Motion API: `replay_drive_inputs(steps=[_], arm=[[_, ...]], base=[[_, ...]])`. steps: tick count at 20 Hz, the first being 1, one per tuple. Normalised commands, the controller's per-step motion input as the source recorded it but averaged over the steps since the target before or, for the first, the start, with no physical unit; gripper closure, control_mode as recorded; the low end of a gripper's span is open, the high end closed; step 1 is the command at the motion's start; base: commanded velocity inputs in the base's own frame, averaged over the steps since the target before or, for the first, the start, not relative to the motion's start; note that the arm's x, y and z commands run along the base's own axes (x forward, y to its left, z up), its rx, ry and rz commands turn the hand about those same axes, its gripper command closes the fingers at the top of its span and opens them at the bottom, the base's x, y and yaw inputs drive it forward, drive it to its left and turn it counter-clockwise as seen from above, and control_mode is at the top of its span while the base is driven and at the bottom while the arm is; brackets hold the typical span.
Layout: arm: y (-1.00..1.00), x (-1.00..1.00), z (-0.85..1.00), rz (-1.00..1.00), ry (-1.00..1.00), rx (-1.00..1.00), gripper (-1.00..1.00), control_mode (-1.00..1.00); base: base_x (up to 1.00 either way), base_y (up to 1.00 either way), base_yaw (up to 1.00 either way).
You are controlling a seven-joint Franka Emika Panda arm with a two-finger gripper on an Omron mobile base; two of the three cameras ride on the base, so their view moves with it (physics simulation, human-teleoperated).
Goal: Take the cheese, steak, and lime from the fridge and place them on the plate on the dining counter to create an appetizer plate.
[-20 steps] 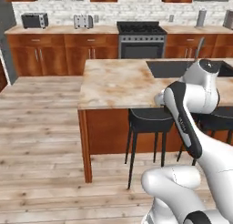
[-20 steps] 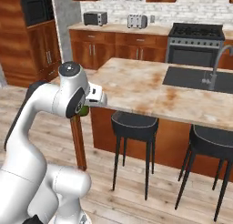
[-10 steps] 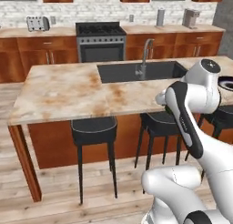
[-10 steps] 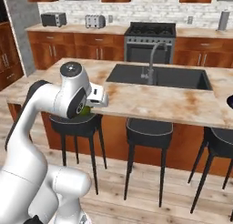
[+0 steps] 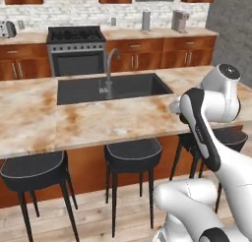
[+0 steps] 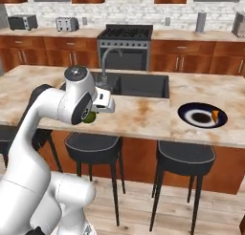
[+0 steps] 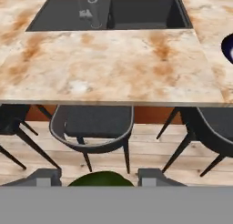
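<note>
Base driven rightward, plate (image 6: 203,116) newly visible, end effector (image 7: 101,178) still gripping lime (image 7: 101,179)

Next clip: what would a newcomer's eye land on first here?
Probably the dark-green lime sitting between the gripper jaws, held out in front of the marbled dining counter. Next, the navy-rimmed plate to the right of the sink, with an orange cheese wedge on it.
</note>
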Motion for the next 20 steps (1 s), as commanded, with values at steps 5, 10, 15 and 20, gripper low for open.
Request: replay_drive_inputs(steps=[5, 10, 15, 20], arm=[[0.0, 0.0, 0.0, 0.0, 0.0, 0.0, 1.0, 1.0], [0.0, 0.0, 0.0, 0.0, 0.0, 0.0, 1.0, 1.0], [0.0, 0.0, 0.0, 0.0, 0.0, 0.0, 1.0, 1.0], [-0.08, 0.4, 0.0, 0.0, 0.0, 0.0, 1.0, -1.0]], base=[[0.6, -1.0, -0.06], [0.25, -1.0, -0.01], [0.21, -0.97, 0.0], [0.21, -0.22, 0.0]])
